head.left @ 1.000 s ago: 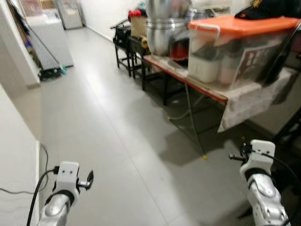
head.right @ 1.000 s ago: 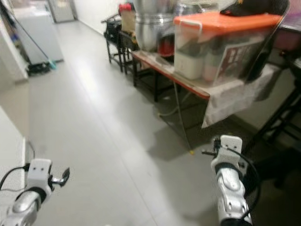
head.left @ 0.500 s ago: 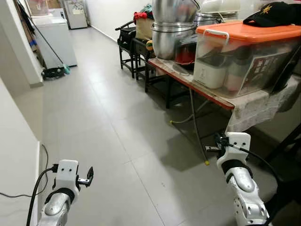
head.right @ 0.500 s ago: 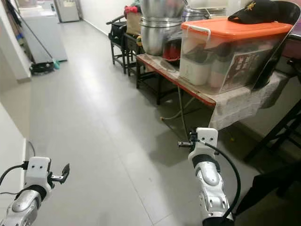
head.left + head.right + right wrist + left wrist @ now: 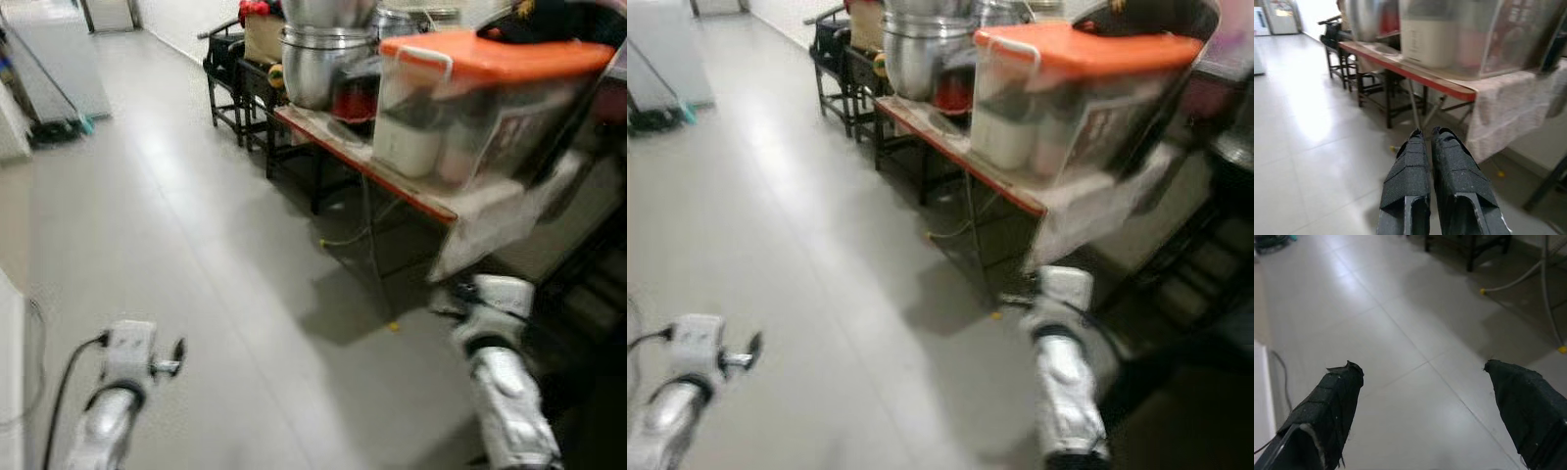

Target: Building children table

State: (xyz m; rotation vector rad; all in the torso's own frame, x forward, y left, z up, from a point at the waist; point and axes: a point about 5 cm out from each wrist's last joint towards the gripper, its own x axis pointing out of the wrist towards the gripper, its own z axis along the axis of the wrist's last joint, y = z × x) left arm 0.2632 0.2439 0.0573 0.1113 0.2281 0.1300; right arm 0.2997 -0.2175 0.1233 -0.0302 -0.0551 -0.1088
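— Blurred now; did the camera swing since before?
— Yes. Left pincer (image 5: pixel 1420 396) gapes wide over floor (image 5: pixel 196 225), well left of the counter (image 5: pixel 392 181). Right pincer (image 5: pixel 1436 169) is pressed together, near its orange-lidded bin (image 5: pixel 480 98).

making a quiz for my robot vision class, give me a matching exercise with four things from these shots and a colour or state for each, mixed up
Things:
1. left tool
2. right tool
3. storage box lid
4. big pot

Colour or state:
A. orange
B. fingers shut together, holding nothing
C. shiny silver metal
D. fingers spread wide open, holding nothing

Pairs: 1-D, 2-B, 3-A, 4-C
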